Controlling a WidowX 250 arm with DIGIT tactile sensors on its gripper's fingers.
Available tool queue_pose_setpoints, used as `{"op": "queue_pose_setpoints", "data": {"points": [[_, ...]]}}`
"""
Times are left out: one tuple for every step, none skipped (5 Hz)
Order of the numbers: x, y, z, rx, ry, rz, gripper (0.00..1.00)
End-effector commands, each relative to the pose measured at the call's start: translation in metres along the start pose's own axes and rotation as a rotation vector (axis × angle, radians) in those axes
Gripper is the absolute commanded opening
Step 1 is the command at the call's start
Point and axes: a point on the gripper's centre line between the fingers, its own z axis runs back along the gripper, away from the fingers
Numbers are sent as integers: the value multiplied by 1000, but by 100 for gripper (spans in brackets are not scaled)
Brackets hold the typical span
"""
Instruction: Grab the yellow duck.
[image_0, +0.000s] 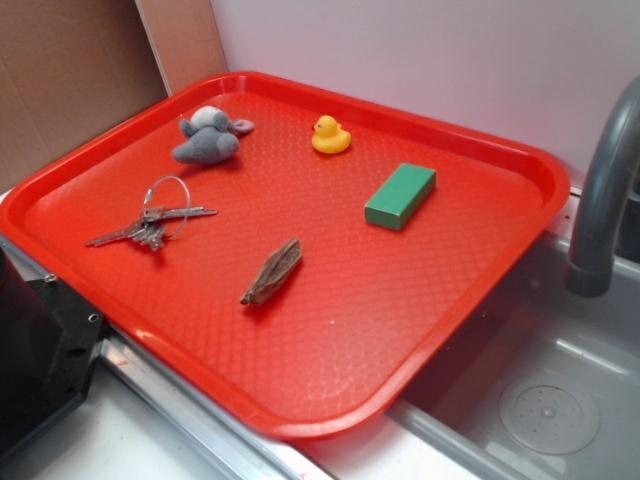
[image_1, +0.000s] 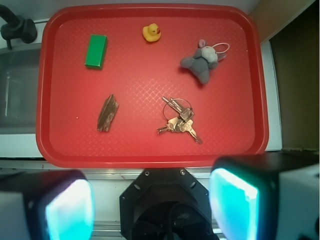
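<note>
The yellow duck (image_0: 330, 135) stands upright at the far side of the red tray (image_0: 520, 165). In the wrist view the duck (image_1: 151, 33) sits near the tray's top edge (image_1: 150, 9), far from my gripper (image_1: 152, 207). The gripper is open, its two fingers wide apart with nothing between them, held high above the robot base, off the tray's near edge. The gripper itself does not show in the exterior view.
On the tray lie a green block (image_0: 400, 196), a grey plush toy (image_0: 208, 137), a key bunch (image_0: 152, 224) and a brown bark piece (image_0: 272, 272). A grey tap (image_0: 605, 190) and sink basin (image_0: 550, 410) stand right of the tray. The black robot base (image_0: 35, 350) is at the near left.
</note>
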Motion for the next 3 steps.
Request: {"op": "queue_pose_setpoints", "data": {"points": [[0,0,0,0,0,0,100],[50,-12,-1,11,-33,66,100],[101,-11,0,34,-51,102,100]]}}
